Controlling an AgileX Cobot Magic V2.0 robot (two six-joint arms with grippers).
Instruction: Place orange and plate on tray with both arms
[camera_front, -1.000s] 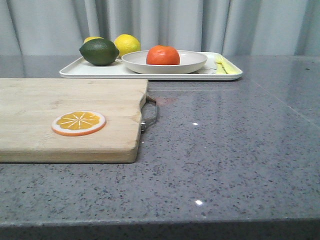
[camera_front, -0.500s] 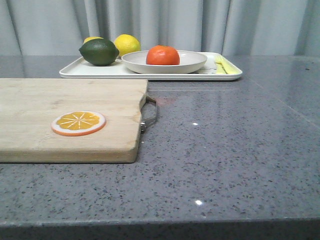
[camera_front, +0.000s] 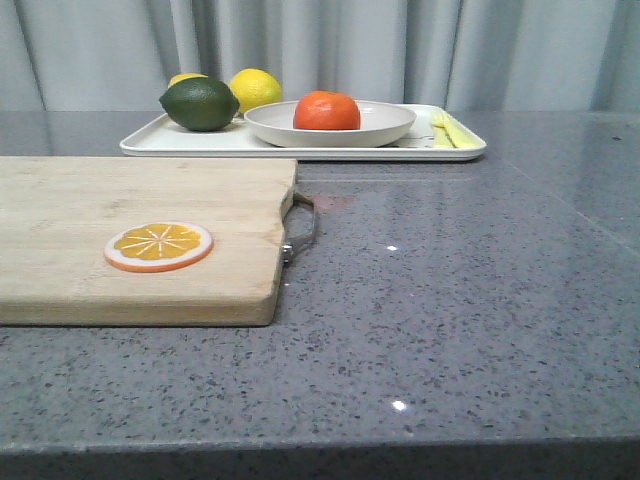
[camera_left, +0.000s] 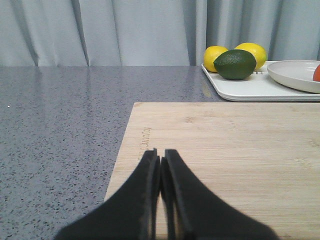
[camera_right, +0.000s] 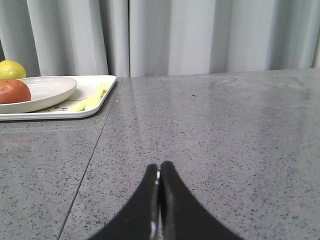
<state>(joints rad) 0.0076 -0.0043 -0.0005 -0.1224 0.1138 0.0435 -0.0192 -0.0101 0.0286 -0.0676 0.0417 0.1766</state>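
The orange (camera_front: 326, 110) sits in the off-white plate (camera_front: 385, 125), and the plate rests on the white tray (camera_front: 200, 142) at the far side of the table. The orange (camera_right: 12, 91), the plate (camera_right: 50, 89) and the tray (camera_right: 97, 100) also show in the right wrist view; the plate (camera_left: 292, 75) and the tray (camera_left: 250, 89) show in the left wrist view. My left gripper (camera_left: 160, 152) is shut and empty over the wooden cutting board (camera_left: 225, 150). My right gripper (camera_right: 159, 165) is shut and empty over the bare grey table. Neither gripper shows in the front view.
A dark green lime (camera_front: 199, 103) and two yellow lemons (camera_front: 255, 88) lie on the tray's left part, pale yellow cutlery (camera_front: 445, 130) on its right. A flat orange slice (camera_front: 158, 246) lies on the cutting board (camera_front: 140, 215), which has a metal handle (camera_front: 300, 228). Grey curtains hang behind.
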